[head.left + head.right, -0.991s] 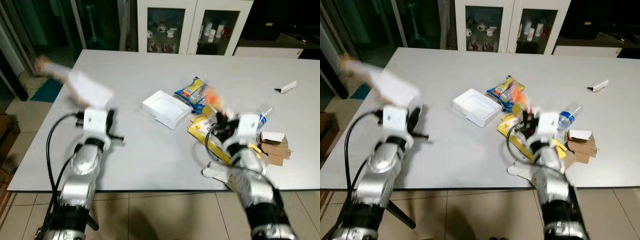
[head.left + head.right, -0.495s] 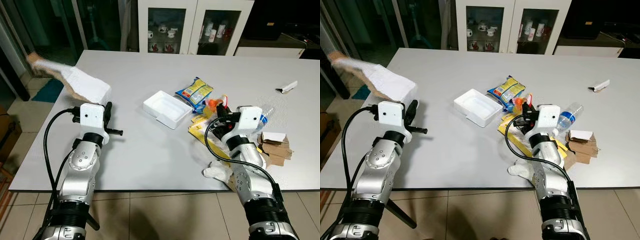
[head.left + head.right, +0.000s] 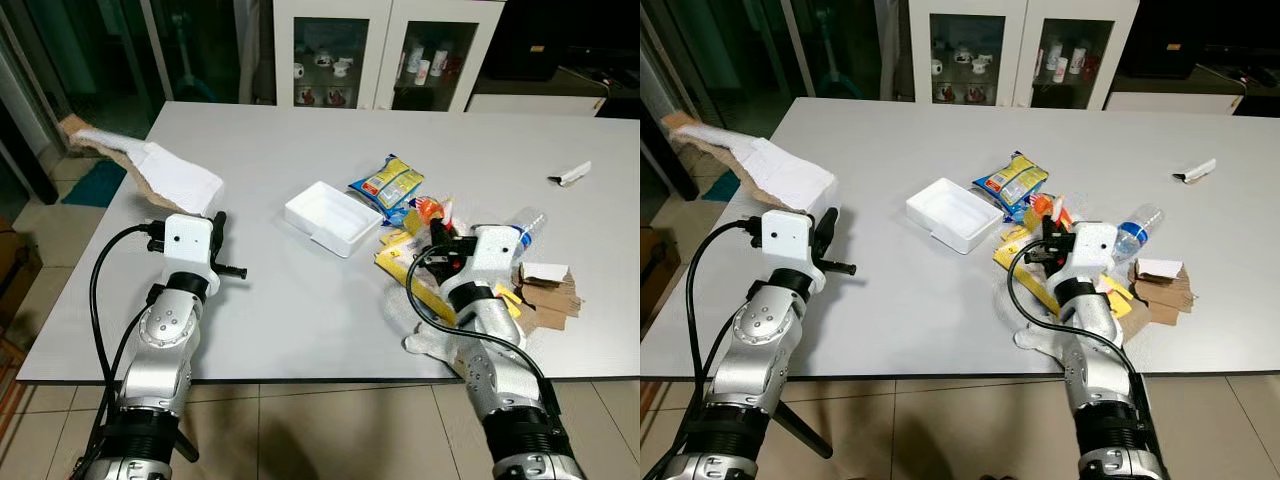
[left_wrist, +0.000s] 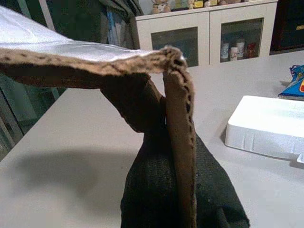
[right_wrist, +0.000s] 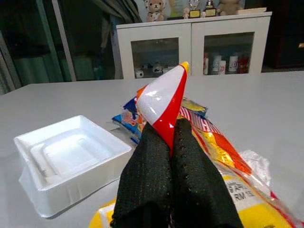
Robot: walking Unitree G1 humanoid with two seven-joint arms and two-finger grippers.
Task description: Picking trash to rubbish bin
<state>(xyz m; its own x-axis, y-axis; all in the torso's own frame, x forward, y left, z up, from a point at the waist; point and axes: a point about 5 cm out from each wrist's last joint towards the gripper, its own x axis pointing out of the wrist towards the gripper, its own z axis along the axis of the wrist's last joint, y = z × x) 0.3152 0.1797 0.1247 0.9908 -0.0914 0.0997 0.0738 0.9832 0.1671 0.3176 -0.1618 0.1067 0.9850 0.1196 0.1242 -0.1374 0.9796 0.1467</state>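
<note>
The left gripper (image 4: 166, 142) is clenched on a torn cardboard sheet (image 3: 150, 170), brown underneath and white on top, which fans out from the fingertips and overhangs the table's (image 3: 300, 300) left edge. The right gripper (image 5: 170, 137) pinches a red-and-white wrapper (image 5: 164, 102) between closed fingers, its pointed end standing up above the fingertips. Just under and beyond those fingers lie a yellow packet (image 3: 415, 275) and a blue-and-yellow snack bag (image 3: 385, 183). A white foam tray (image 3: 328, 216) sits near, off to the left of the right gripper's fingers, apart from the pile. To their right lie a plastic bottle (image 3: 1135, 228) and brown cardboard scraps (image 3: 548, 290), near the table's front edge. Bare tabletop spreads between the two grippers.
</note>
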